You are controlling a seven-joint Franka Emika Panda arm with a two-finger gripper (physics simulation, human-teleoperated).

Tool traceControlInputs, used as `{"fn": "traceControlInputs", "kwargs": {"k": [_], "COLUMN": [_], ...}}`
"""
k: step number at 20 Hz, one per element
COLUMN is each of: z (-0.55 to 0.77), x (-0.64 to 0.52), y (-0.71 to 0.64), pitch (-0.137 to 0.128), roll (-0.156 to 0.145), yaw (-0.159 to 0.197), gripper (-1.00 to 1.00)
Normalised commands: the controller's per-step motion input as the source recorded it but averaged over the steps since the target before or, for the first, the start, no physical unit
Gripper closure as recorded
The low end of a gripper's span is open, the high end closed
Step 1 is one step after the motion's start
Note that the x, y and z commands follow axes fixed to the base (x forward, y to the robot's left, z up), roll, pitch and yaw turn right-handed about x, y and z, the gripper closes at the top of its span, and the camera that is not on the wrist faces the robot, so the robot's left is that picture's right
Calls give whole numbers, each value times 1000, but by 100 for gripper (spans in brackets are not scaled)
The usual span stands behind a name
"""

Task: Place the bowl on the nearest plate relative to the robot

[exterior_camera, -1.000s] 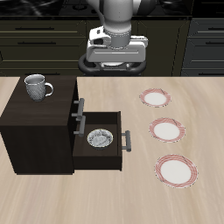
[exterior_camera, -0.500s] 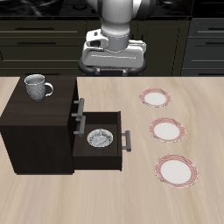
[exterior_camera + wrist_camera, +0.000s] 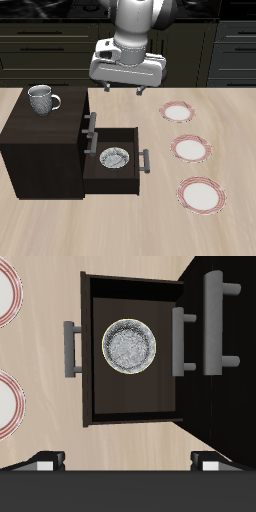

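Note:
The bowl [image 3: 115,158] [image 3: 130,346], grey-white and speckled inside, lies in the open drawer [image 3: 128,181] of a dark cabinet. Three white plates with red striped rims lie in a row beside the cabinet. The plate [image 3: 180,112] farthest back is the one closest to the robot's base; another plate [image 3: 191,149] and a third plate [image 3: 200,194] lie nearer the front edge. My gripper [image 3: 124,90] [image 3: 128,461] hangs open and empty high above the table, behind the drawer, looking down on the bowl.
A grey handled mug [image 3: 42,98] stands on top of the dark cabinet [image 3: 40,140]. The drawer's handle [image 3: 145,161] sticks out toward the plates. Two plate rims [image 3: 4,296] [image 3: 6,404] show at the wrist view's edge.
The gripper has come down and forward a little, toward the open drawer. Bowl, plates and mug have not moved.

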Motion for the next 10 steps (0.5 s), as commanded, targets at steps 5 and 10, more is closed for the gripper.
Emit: {"fn": "traceControlInputs", "kwargs": {"k": [5, 10], "z": [-44, -27], "x": [381, 177], "y": [135, 70], "pitch": [5, -4], "roll": [22, 9], "yaw": [-9, -6], "gripper": [-100, -100]}}
